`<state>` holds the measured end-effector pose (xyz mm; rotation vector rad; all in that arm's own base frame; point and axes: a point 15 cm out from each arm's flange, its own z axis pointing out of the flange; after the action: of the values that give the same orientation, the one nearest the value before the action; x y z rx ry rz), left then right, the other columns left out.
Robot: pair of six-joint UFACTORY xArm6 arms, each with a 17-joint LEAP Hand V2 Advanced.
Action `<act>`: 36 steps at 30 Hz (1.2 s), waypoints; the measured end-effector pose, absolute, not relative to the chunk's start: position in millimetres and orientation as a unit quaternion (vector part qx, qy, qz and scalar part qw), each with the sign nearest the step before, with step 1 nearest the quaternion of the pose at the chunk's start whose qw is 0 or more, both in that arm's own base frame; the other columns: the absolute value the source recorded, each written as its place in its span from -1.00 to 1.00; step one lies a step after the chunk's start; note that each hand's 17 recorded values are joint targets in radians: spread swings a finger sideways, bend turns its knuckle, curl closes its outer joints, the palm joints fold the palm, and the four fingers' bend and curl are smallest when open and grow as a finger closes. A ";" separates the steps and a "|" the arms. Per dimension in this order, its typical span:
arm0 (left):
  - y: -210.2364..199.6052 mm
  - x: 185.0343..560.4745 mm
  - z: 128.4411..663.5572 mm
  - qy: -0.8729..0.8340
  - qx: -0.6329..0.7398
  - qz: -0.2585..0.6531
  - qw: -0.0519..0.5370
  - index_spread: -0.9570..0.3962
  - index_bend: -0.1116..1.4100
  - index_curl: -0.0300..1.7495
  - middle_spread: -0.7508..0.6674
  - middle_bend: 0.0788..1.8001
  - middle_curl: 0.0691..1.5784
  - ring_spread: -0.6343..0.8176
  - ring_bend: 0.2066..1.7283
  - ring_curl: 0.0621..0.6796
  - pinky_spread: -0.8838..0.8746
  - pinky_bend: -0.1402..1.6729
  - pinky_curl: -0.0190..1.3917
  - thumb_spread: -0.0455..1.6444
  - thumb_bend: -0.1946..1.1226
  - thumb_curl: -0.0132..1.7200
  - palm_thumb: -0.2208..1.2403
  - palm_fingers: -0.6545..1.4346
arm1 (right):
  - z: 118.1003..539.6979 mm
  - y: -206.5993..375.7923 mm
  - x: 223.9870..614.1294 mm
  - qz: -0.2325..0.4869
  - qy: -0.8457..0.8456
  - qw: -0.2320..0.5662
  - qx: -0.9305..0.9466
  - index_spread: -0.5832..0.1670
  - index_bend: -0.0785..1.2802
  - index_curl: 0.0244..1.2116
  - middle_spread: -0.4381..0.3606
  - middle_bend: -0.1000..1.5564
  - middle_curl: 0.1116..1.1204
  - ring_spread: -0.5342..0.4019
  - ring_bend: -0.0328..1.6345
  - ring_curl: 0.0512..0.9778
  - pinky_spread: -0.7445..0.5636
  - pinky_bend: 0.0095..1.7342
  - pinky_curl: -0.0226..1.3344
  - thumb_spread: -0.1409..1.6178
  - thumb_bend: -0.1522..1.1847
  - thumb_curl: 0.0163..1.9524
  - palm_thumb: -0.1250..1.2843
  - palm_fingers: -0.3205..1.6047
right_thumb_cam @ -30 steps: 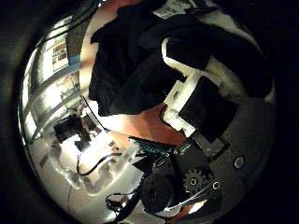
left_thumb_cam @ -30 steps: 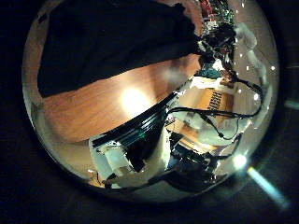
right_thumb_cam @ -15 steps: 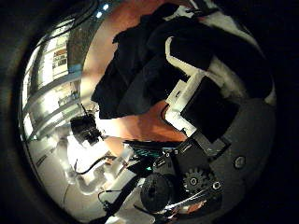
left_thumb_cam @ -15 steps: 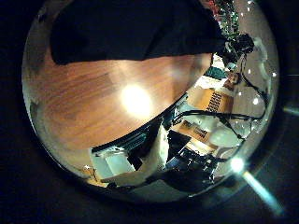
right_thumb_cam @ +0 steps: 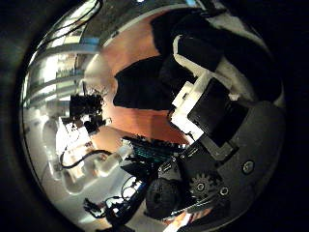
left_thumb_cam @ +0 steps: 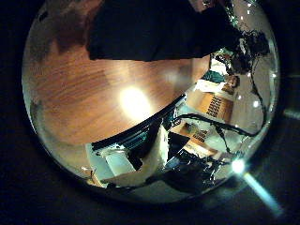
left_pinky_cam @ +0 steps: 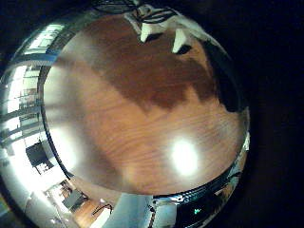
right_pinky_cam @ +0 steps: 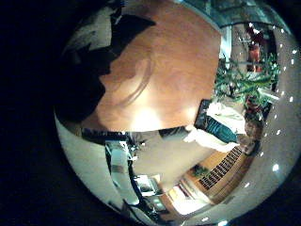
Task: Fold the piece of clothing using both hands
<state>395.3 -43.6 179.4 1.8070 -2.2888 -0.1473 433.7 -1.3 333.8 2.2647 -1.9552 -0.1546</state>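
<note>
The piece of clothing (left_thumb_cam: 150,28) is a dark cloth lying on the wooden table (left_thumb_cam: 84,94), away from my left palm. My left hand (left_pinky_cam: 163,33) shows straight fingertips over bare table and holds nothing. In the right thumb side palm view the clothing (right_thumb_cam: 145,87) is bunched up close to the palm, and the fingers (right_thumb_cam: 208,92) of my right hand (right_thumb_cam: 198,68) curl against it. In the right little finger side palm view the clothing (right_pinky_cam: 89,75) hangs close beside the palm, above the table (right_pinky_cam: 174,66).
Another arm (left_thumb_cam: 248,47) shows beyond the clothing in the left thumb side palm view, and one (right_thumb_cam: 87,106) stands across the table in the right thumb side palm view. A potted plant (right_pinky_cam: 245,75) stands past the table's edge.
The left palm view has shifted: the clothing sits farther off and more bare table shows. In the right thumb view the cloth is more gathered at the fingers and more table shows.
</note>
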 end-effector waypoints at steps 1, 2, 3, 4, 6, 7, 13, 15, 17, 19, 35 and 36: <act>-38.4 393.5 181.9 -0.775 0.621 -0.047 0.110 0.48 -0.65 -0.64 0.42 -0.83 -0.59 0.55 -0.55 -0.50 0.60 -0.52 -0.53 0.49 -0.73 -0.69 -0.49 -0.30 | 335.9 16.1 436.8 -0.046 -0.641 0.074 0.762 -0.19 0.69 0.27 -0.21 0.74 0.26 -0.25 0.76 0.27 -0.12 0.48 0.22 0.51 -0.79 -0.35 0.60 0.50; -31.8 389.8 183.6 -0.769 0.629 -0.045 0.109 0.48 -0.65 -0.64 0.42 -0.84 -0.59 0.55 -0.55 -0.50 0.59 -0.52 -0.53 0.49 -0.73 -0.69 -0.49 -0.30 | 334.4 35.4 439.7 -0.041 -0.629 0.079 0.772 -0.19 0.69 0.27 -0.21 0.74 0.26 -0.25 0.76 0.27 -0.12 0.48 0.23 0.50 -0.79 -0.34 0.59 0.50; -25.6 386.4 184.9 -0.763 0.635 -0.043 0.109 0.49 -0.65 -0.64 0.42 -0.84 -0.59 0.54 -0.55 -0.50 0.59 -0.52 -0.53 0.49 -0.73 -0.69 -0.49 -0.30 | 330.7 57.5 441.9 -0.038 -0.615 0.085 0.783 -0.19 0.69 0.27 -0.21 0.74 0.26 -0.25 0.76 0.27 -0.12 0.47 0.24 0.50 -0.79 -0.34 0.59 0.50; -19.0 382.7 184.9 -0.756 0.644 -0.042 0.111 0.49 -0.65 -0.64 0.42 -0.84 -0.59 0.54 -0.54 -0.50 0.59 -0.52 -0.53 0.49 -0.73 -0.69 -0.49 -0.30 | 325.9 76.8 442.6 -0.037 -0.602 0.091 0.793 -0.18 0.69 0.27 -0.21 0.74 0.26 -0.25 0.76 0.27 -0.12 0.47 0.24 0.50 -0.79 -0.34 0.59 0.50; -9.1 378.0 188.6 -0.742 0.660 -0.035 0.112 0.50 -0.65 -0.64 0.42 -0.84 -0.59 0.54 -0.54 -0.50 0.59 -0.52 -0.53 0.49 -0.72 -0.68 -0.48 -0.30 | 309.9 111.6 447.0 -0.038 -0.579 0.104 0.807 -0.18 0.69 0.27 -0.21 0.74 0.25 -0.25 0.75 0.28 -0.12 0.46 0.25 0.50 -0.79 -0.33 0.59 0.50; -7.0 376.1 191.1 -0.737 0.666 -0.029 0.113 0.50 -0.65 -0.64 0.42 -0.84 -0.59 0.54 -0.54 -0.50 0.59 -0.52 -0.53 0.50 -0.72 -0.68 -0.47 -0.30 | 297.6 129.4 452.3 -0.041 -0.569 0.113 0.814 -0.18 0.68 0.28 -0.21 0.74 0.25 -0.25 0.76 0.28 -0.12 0.45 0.26 0.50 -0.79 -0.33 0.59 0.50; -0.5 367.6 203.1 -0.727 0.678 -0.015 0.108 0.50 -0.65 -0.64 0.42 -0.84 -0.59 0.54 -0.53 -0.50 0.59 -0.51 -0.53 0.50 -0.73 -0.68 -0.46 -0.30 | 245.9 196.4 470.9 -0.053 -0.529 0.141 0.835 -0.18 0.68 0.28 -0.21 0.75 0.24 -0.25 0.76 0.29 -0.13 0.44 0.30 0.49 -0.80 -0.33 0.55 0.50; 3.9 362.7 204.5 -0.724 0.681 -0.017 0.108 0.50 -0.64 -0.64 0.42 -0.85 -0.59 0.54 -0.53 -0.50 0.59 -0.51 -0.53 0.50 -0.73 -0.68 -0.46 -0.30 | 235.3 216.0 466.7 -0.053 -0.514 0.145 0.844 -0.19 0.62 0.27 -0.21 0.74 0.23 -0.26 0.76 0.28 -0.14 0.44 0.30 0.50 -0.82 -0.34 0.50 0.49; 7.6 358.6 203.2 -0.722 0.682 -0.019 0.110 0.50 -0.65 -0.64 0.42 -0.85 -0.59 0.54 -0.53 -0.50 0.59 -0.51 -0.53 0.50 -0.73 -0.68 -0.46 -0.30 | 230.2 230.1 468.0 -0.047 -0.506 0.138 0.850 -0.23 0.41 0.23 -0.23 0.69 0.20 -0.27 0.75 0.25 -0.20 0.41 0.26 0.51 -0.83 -0.36 0.39 0.41; 9.9 355.0 200.6 -0.721 0.683 -0.021 0.113 0.50 -0.65 -0.64 0.42 -0.84 -0.58 0.54 -0.53 -0.51 0.59 -0.52 -0.53 0.50 -0.73 -0.68 -0.46 -0.30 | 228.3 233.5 470.2 -0.045 -0.504 0.133 0.852 -0.30 -0.05 0.15 -0.27 0.59 0.15 -0.32 0.77 0.24 -0.33 0.46 0.24 0.53 -0.82 -0.38 0.33 0.11; -4.4 361.1 207.9 -0.731 0.673 -0.020 0.112 0.50 -0.65 -0.64 0.42 -0.84 -0.58 0.54 -0.53 -0.52 0.59 -0.51 -0.52 0.49 -0.73 -0.67 -0.46 -0.30 | 354.3 168.8 457.6 -0.072 -0.513 -0.021 0.855 -0.54 -0.62 -0.33 -0.35 -0.47 -0.48 0.02 0.24 -0.28 0.28 0.25 -0.05 0.62 -0.77 -0.45 0.40 -0.66; -7.2 362.4 210.0 -0.732 0.672 -0.019 0.111 0.50 -0.65 -0.64 0.42 -0.84 -0.58 0.54 -0.53 -0.52 0.59 -0.52 -0.52 0.49 -0.73 -0.67 -0.46 -0.30 | 359.8 161.0 458.0 -0.069 -0.518 -0.026 0.852 -0.54 -0.62 -0.34 -0.35 -0.47 -0.49 0.02 0.24 -0.29 0.31 0.24 -0.07 0.63 -0.77 -0.45 0.42 -0.65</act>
<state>362.4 -7.2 210.0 1.9743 -2.1507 -0.0566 458.0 161.0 359.8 2.7214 -1.6555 -0.2214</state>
